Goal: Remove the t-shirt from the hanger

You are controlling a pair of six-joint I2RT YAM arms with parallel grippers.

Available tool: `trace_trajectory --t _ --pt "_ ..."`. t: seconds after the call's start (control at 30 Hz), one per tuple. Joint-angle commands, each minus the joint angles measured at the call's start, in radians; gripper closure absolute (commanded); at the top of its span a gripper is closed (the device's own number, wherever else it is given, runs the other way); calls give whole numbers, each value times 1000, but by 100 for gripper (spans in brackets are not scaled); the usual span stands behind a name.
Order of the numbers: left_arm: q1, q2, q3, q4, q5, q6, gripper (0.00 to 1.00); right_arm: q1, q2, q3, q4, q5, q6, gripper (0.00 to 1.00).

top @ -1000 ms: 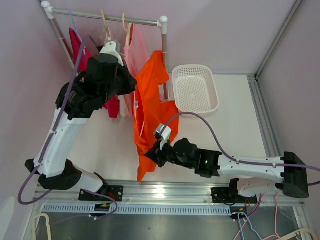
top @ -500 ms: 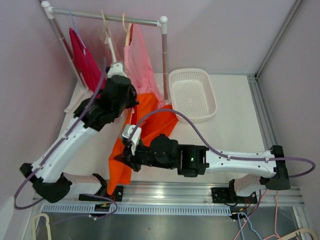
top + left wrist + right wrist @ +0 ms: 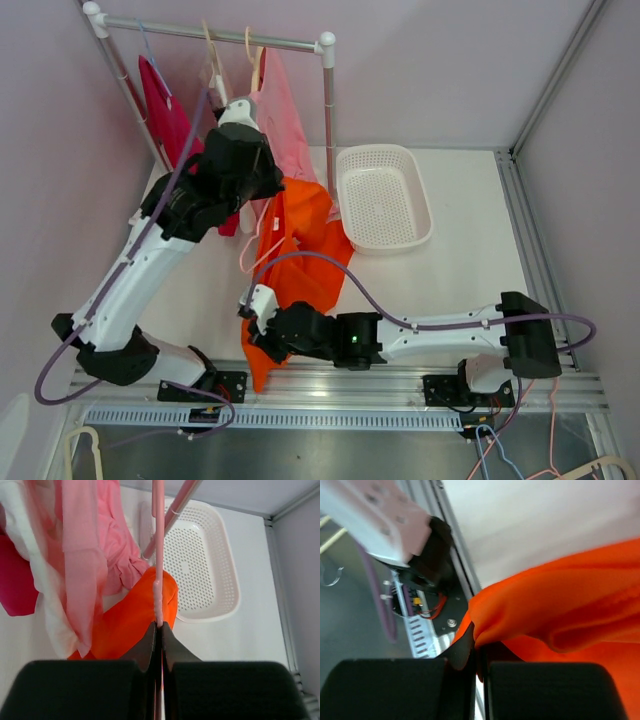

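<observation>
The orange t-shirt [image 3: 305, 255] hangs stretched between my two grippers over the left of the table. My left gripper [image 3: 268, 192] is shut on the thin pink hanger [image 3: 159, 555], which runs up out of the jaws above the shirt's top [image 3: 135, 617]. Pink hanger wire [image 3: 252, 250] shows beside the shirt. My right gripper [image 3: 252, 335] is shut on a fold of the shirt's lower edge [image 3: 555, 615] near the table's front rail. In the wrist views the left gripper [image 3: 160, 626] and right gripper [image 3: 479, 647] both have their jaws pressed together.
A clothes rack [image 3: 327, 110] at the back left carries a pale pink garment [image 3: 280, 110] and a red one [image 3: 165, 105]. A white perforated basket [image 3: 385, 195] stands right of the rack. A metal rail [image 3: 350, 385] runs along the front edge.
My left gripper has lowered the hanger a little. My right gripper has pulled the shirt's lower edge down towards the front rail, stretching the shirt longer.
</observation>
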Motion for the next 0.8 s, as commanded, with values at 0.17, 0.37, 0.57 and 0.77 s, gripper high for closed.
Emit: trace_trajectory --t 0.17,0.37,0.57,0.77 --pt "0 -246 -56 -42 187 36 99 -107 -229 -224 81 35 100 100" --pt "-1 -641 -439 142 401 91 99 -309 -361 -240 -23 45 74 100" --pt "0 -909 -538 115 540 177 99 -569 -307 -129 -127 -35 102 100" --pt "0 -1018 -486 102 603 200 99 -635 -226 -46 -181 48 97 100"
